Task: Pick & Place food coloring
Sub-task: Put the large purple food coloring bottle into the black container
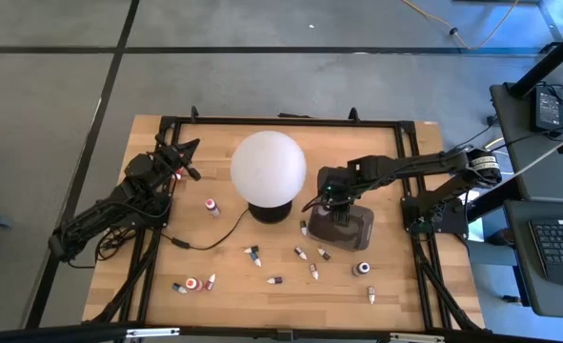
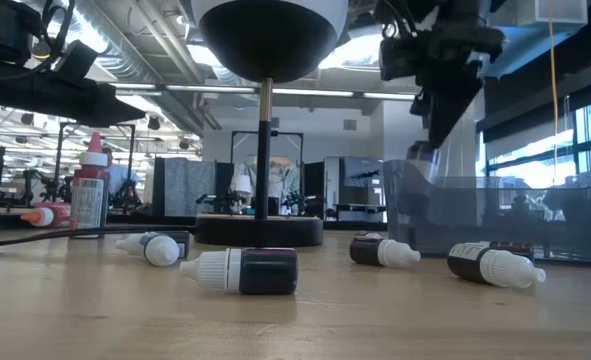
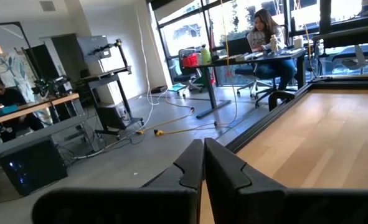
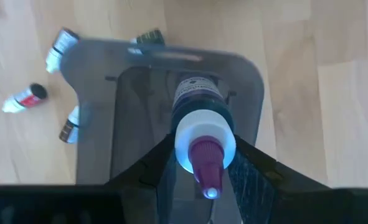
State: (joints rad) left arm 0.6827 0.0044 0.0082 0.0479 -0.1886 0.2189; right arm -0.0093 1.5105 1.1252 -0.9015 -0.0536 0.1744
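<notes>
My right gripper hangs over the dark translucent tray, shut on a food coloring bottle that has a dark bluish body, a white collar and a purple tip. In the high view this gripper sits just right of the white globe lamp. Several other small bottles lie on the wood near the tray, such as one and another; a red one stands upright. My left gripper waits shut at the table's far left corner. My right gripper pinches the bottle between its two fingers at the white collar below the purple tip. The fingers come from above, pointing down. The bottle is upright, its tip toward the wrist and its dark body hanging below the fingers over the inside of the tray.
The globe lamp's dark base and its cord lie left of the tray. In the low view, bottles lie on their sides in front of the tray, one of them in the foreground. A black frame borders the table.
</notes>
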